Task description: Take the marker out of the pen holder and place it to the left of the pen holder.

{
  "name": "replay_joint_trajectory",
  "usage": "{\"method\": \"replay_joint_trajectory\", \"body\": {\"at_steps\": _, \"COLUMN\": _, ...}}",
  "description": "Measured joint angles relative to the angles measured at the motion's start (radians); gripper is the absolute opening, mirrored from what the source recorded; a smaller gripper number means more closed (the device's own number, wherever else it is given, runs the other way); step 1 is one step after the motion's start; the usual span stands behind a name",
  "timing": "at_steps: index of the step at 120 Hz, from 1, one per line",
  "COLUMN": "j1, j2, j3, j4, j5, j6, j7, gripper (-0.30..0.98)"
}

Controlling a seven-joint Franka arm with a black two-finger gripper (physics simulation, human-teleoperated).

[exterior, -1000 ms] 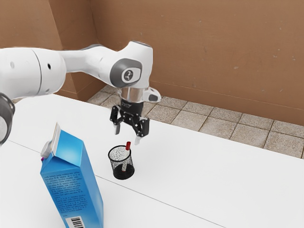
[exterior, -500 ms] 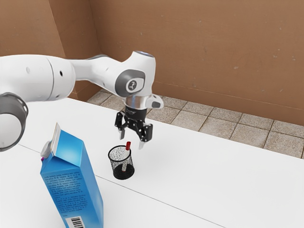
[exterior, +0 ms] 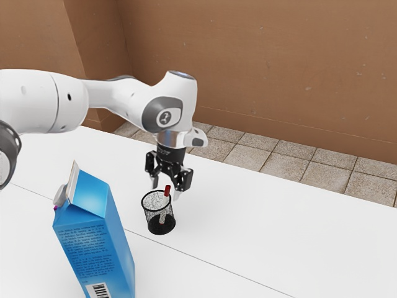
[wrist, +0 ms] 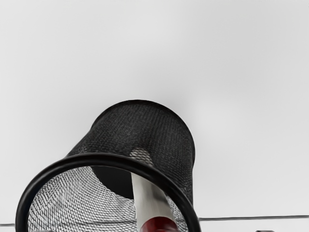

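Observation:
My gripper [exterior: 165, 189] stands open above the pen holder, its fingers well apart, one to either side of the marker's top in the exterior view. The black mesh pen holder [exterior: 160, 222] is upright on the table. The marker [exterior: 167, 191] leans inside with its red end above the rim. From the hand, the pen holder [wrist: 145, 123] appears below, and the marker [wrist: 150, 199] shows its white body and part of its red end. Small bits of my open gripper [wrist: 155, 230] appear at the lower edge, far apart on both sides of the marker.
A tall blue carton [exterior: 96, 233] stands on the white table [exterior: 267, 230] in the exterior view's lower left, near the pen holder. Beyond the table's far edge are floor tiles and a brown wall [exterior: 260, 62].
My gripper has come down closer to the pen holder, swinging toward the exterior view's right and then back left. The pen holder, marker and carton have stayed put.

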Motion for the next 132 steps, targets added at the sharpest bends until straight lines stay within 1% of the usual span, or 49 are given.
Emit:
{"method": "replay_joint_trajectory", "body": {"at_steps": 7, "j1": 0.000, "j2": 0.004, "j3": 0.000, "j4": 0.001, "j5": 0.000, "j6": 0.006, "j7": 0.000, "gripper": 0.45}}
{"method": "replay_joint_trajectory", "body": {"at_steps": 31, "j1": 0.000, "j2": 0.012, "j3": 0.000, "j4": 0.016, "j5": 0.001, "j6": 0.016, "j7": 0.001, "gripper": 0.13}}
{"method": "replay_joint_trajectory", "body": {"at_steps": 47, "j1": 0.000, "j2": 0.011, "j3": -0.004, "j4": 0.019, "j5": 0.001, "j6": 0.018, "j7": 0.000, "gripper": 0.00}}
{"method": "replay_joint_trajectory", "body": {"at_steps": 60, "j1": 0.001, "j2": -0.002, "j3": -0.004, "j4": 0.019, "j5": 0.003, "j6": 0.010, "j7": -0.002, "gripper": -0.05}}
{"method": "replay_joint_trajectory", "body": {"at_steps": 70, "j1": 0.002, "j2": -0.047, "j3": 0.006, "j4": 0.024, "j5": 0.006, "j6": -0.021, "j7": -0.004, "gripper": -0.07}}
{"method": "replay_joint_trajectory", "body": {"at_steps": 84, "j1": 0.002, "j2": -0.075, "j3": 0.017, "j4": 0.123, "j5": 0.000, "j6": -0.106, "j7": -0.005, "gripper": -0.08}}
{"method": "replay_joint_trajectory", "body": {"at_steps": 99, "j1": 0.003, "j2": -0.074, "j3": 0.099, "j4": 0.305, "j5": -0.004, "j6": -0.233, "j7": -0.005, "gripper": -0.09}}
{"method": "replay_joint_trajectory", "body": {"at_steps": 108, "j1": 0.003, "j2": -0.068, "j3": 0.144, "j4": 0.376, "j5": 0.000, "j6": -0.302, "j7": -0.004, "gripper": -0.09}}
{"method": "replay_joint_trajectory", "body": {"at_steps": 112, "j1": 0.004, "j2": -0.067, "j3": 0.161, "j4": 0.397, "j5": 0.010, "j6": -0.331, "j7": -0.003, "gripper": -0.09}}
{"method": "replay_joint_trajectory", "body": {"at_steps": 132, "j1": 0.006, "j2": -0.060, "j3": 0.314, "j4": 0.430, "j5": 0.046, "j6": -0.455, "j7": 0.008, "gripper": -0.10}}
